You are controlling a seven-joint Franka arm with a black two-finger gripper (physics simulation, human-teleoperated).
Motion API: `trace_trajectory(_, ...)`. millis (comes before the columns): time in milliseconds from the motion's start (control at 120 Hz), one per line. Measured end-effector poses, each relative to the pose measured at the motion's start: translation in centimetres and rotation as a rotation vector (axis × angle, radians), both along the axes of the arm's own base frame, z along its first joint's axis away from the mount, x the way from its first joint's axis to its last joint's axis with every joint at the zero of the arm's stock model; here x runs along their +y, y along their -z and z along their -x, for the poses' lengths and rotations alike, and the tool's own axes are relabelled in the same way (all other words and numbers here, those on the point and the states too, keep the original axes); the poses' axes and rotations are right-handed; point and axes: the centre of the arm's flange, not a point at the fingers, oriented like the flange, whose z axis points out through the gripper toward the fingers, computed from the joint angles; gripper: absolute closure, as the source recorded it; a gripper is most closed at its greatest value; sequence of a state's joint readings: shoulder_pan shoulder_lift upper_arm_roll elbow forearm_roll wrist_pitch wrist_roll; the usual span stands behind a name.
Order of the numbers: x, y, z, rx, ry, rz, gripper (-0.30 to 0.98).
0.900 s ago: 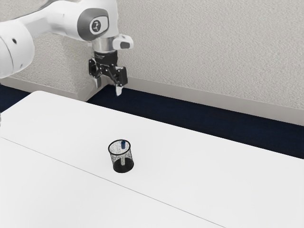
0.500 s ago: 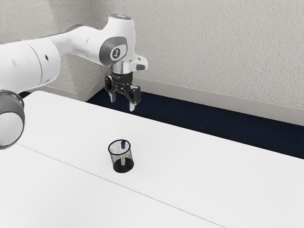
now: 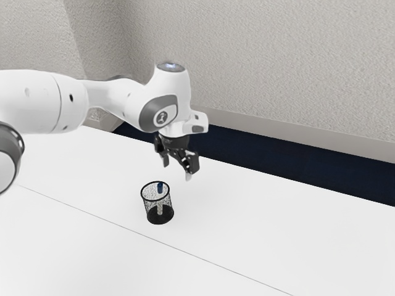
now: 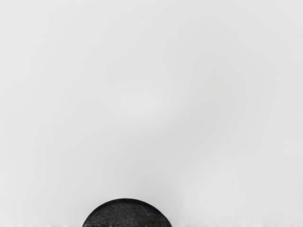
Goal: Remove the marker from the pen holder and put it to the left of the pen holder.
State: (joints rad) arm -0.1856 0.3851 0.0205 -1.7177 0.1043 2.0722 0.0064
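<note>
The slim marker with a blue top end and a whitish barrel [image 3: 160, 187] stands in the round black wire-mesh pen holder [image 3: 153, 200], blue end up, close to the rim; you can't easily tell how much of it clears that rim. The holder sits upright on the smooth white worktop [image 3: 259, 246], and in the wrist view its dark curved edge lies at the lower border.

Your black two-finger pincer [image 3: 176, 169] is spread, with nothing between its fingers. It hangs above the worktop, up and toward the exterior view's right from the holder, carried by the white jointed arm [image 3: 43, 102]. I'd call this the approach: the marker has yet to be gripped.

To do it well, bring the pincer over the blue end before you go down, rather than slanting in and clipping the mesh. Turn the hand so that one finger can pass on each side of the marker without landing on the rim; the side nearest the wire looks the tight one. Go down slowly, just far enough for a firm bite on the top end, then close gently. Lift straight up until the lower end is clear of the rim, or you may drag the light-looking holder along or tip it.
</note>
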Motion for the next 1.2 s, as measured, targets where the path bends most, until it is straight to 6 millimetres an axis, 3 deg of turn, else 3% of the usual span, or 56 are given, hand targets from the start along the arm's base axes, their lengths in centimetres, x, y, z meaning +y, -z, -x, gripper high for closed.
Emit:
trace_trajectory(325, 0.1, 1.8, 4.1, -0.006, 0.094, -0.092, 0.00)
trace_trajectory(517, 0.5, 0.1, 6.2, -0.027, 0.105, -0.100, 0.03)
trace_trajectory(667, 0.1, 0.7, 7.5, -0.012, 0.120, -0.107, 0.09)
trace_trajectory(1200, -0.3, 1.0, 8.5, -0.028, 0.162, -0.142, 0.41)
